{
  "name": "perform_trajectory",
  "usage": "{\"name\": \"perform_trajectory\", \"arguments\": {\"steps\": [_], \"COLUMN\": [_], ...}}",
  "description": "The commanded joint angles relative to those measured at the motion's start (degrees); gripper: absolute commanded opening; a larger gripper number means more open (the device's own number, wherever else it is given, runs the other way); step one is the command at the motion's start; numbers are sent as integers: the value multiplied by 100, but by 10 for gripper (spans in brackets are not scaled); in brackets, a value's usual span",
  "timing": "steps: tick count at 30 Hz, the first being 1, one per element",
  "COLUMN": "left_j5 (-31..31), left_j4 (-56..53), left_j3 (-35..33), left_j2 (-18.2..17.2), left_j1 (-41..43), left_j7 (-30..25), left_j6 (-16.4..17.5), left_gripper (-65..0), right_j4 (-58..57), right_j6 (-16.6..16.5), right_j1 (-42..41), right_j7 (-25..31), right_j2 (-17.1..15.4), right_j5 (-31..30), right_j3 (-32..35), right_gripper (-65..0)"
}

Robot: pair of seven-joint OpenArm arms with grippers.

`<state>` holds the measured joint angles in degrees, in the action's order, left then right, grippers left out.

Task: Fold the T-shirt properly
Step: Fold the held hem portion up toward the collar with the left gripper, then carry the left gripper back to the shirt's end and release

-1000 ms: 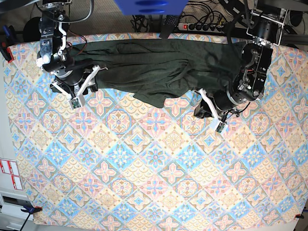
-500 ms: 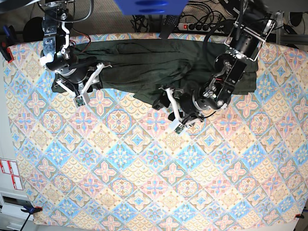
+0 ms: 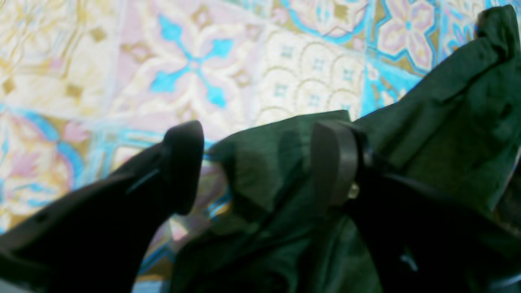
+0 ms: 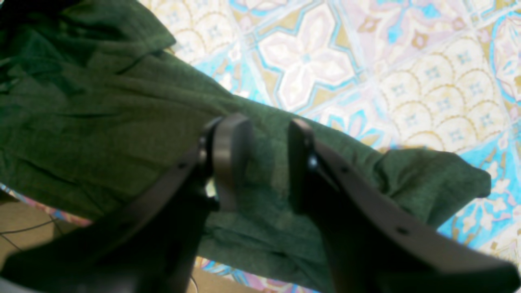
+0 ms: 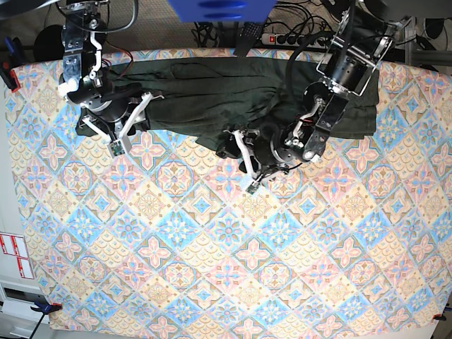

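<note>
- Olive-green knit T-shirt [image 5: 212, 95] lies bunched along the far edge of the table [image 5: 212, 282], reaching from near the far-left corner towards the far-right; it is heathered, plain and heavily creased, with a loose lobe sagging towards the centre.
- Right gripper [image 5: 127, 127], at the left of the base view, has its jaws partly parted, hovering well above the cloth; they pinch nothing.
- Left gripper [image 5: 244, 159] stands spread wide over the lobe's edge, holding nothing.
- Step in hand, judged: spreading, before any fold. Next move calls for closing on a hem and drawing it towards the near edge.
</note>
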<state>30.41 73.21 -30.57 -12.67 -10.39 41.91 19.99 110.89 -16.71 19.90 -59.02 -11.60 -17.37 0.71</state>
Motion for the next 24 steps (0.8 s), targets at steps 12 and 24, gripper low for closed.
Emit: {"name": "perform_trajectory", "arguments": {"steps": [12,24], "left_j5": [5,14], "left_j4": [-714,-477], "left_j3": [-394,-350], "left_j2": [304,146], "left_j1": [-284,-293], "left_j7": [-125,-143], "left_j6": [54,63], "left_gripper": [-349,-650], "right_j4": [89,89], "right_j6": [-13,-13], "right_j1": [54,89], "right_j7": [96,105], "right_j2": [-40,-40], "right_j5": [-52,-52], "right_j3": [-23,-23], "right_gripper": [-454,-454]}}
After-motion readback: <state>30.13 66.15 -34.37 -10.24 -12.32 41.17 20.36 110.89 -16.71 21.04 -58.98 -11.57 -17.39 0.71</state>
